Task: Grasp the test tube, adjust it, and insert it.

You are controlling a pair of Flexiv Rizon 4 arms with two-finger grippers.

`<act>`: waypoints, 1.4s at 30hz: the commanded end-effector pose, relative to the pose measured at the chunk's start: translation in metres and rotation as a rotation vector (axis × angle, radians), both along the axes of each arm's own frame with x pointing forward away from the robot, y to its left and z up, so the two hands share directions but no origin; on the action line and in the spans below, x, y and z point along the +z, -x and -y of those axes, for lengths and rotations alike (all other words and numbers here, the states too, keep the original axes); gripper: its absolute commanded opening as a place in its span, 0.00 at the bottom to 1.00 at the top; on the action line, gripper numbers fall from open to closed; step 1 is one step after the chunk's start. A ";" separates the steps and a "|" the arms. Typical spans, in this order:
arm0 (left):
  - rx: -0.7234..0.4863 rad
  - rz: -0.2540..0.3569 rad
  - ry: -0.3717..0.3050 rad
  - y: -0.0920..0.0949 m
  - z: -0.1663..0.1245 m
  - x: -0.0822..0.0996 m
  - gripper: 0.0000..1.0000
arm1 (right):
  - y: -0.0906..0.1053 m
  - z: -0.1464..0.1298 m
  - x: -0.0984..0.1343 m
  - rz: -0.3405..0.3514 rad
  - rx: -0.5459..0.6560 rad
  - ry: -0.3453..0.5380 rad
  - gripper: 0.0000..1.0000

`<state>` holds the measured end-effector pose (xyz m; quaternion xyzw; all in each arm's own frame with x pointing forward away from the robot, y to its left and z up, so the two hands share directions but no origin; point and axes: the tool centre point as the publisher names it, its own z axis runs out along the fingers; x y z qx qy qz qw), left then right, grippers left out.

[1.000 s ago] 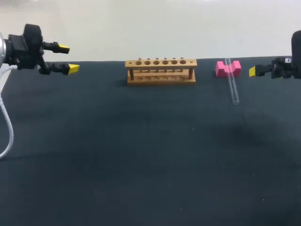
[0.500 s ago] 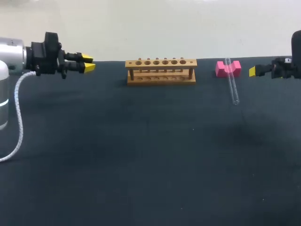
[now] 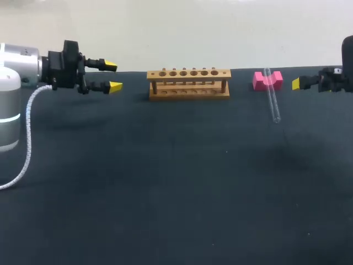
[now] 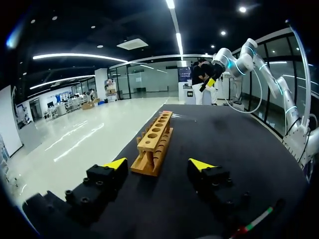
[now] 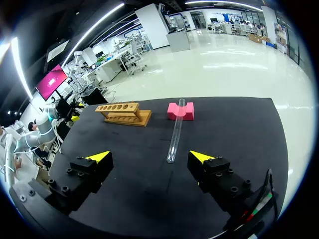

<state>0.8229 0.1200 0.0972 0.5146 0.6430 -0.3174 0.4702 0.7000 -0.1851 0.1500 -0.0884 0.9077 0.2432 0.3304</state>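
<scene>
A wide dark counter (image 3: 165, 182) is taking up nearly everything in front of me. The left arm (image 3: 19, 72) is coming in over the counter's left edge, near the far left corner, with a white cable (image 3: 25, 132) hanging down along it. The right arm (image 3: 347, 55) is barely showing at the right edge, near the far right corner. A wooden rack (image 3: 188, 83) with a row of round holes in its top bar is standing upright at about the middle of the far edge, and every hole I can see is sitting empty. A pink block (image 3: 267, 80) is sitting by the same far edge, between the rack and the right arm. The glass test tube (image 3: 272, 99) is lying with its far end resting in the block's notch and its other end sloping down onto the counter towards the near edge. The left gripper (image 3: 112, 76) is hanging above the counter, pointing at the rack's end, its fingers standing well apart and gripping nothing. The right gripper (image 5: 150, 157) is holding its fingers wide apart too, with the tube lying ahead of it, well clear of both fingers.
</scene>
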 end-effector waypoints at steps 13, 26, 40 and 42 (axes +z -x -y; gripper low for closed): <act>0.015 0.024 0.016 -0.004 0.002 -0.003 1.00 | 0.000 0.000 0.000 0.000 0.000 0.000 1.00; 0.015 0.024 0.016 -0.004 0.002 -0.003 1.00 | -0.003 -0.002 -0.002 0.017 -0.033 0.005 1.00; 0.015 0.024 0.016 -0.004 0.002 -0.003 1.00 | -0.044 -0.027 -0.025 0.168 -0.220 0.216 1.00; 0.015 0.024 0.016 -0.004 0.002 -0.003 1.00 | -0.048 -0.031 -0.029 0.163 -0.246 0.249 1.00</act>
